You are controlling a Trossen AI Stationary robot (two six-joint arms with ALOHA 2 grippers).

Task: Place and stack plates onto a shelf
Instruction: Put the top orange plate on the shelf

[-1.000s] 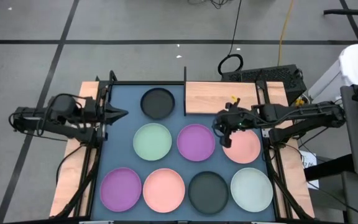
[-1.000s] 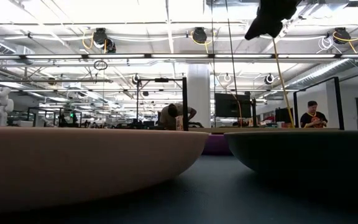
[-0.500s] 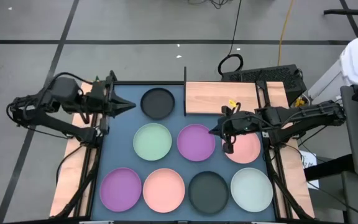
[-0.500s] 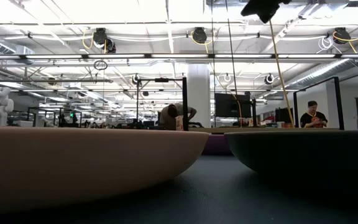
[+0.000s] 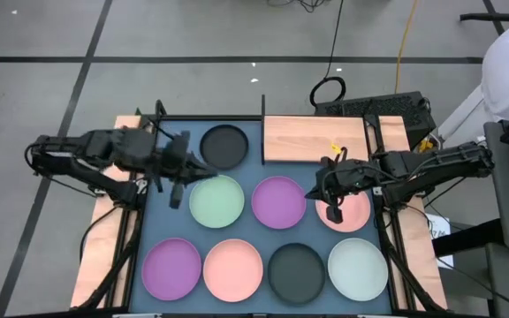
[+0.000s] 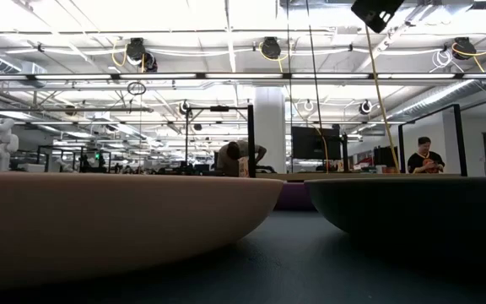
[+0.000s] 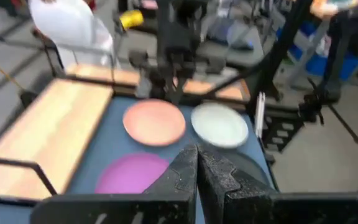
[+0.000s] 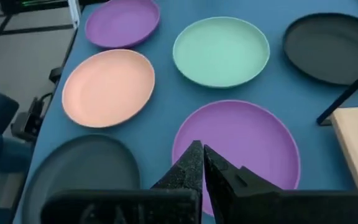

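No legible writing or labels. Eight plates (image 5: 278, 201) lie on the desk's blue mat (image 5: 254, 173); shelf (image 5: 315, 139) bare. Left gripper (image 5: 203, 173), jaws together, has swung inward to the mint plate's (image 5: 216, 200) edge. Right gripper (image 5: 312, 191), jaws together, holding nothing, beside pink plate (image 5: 350, 212).
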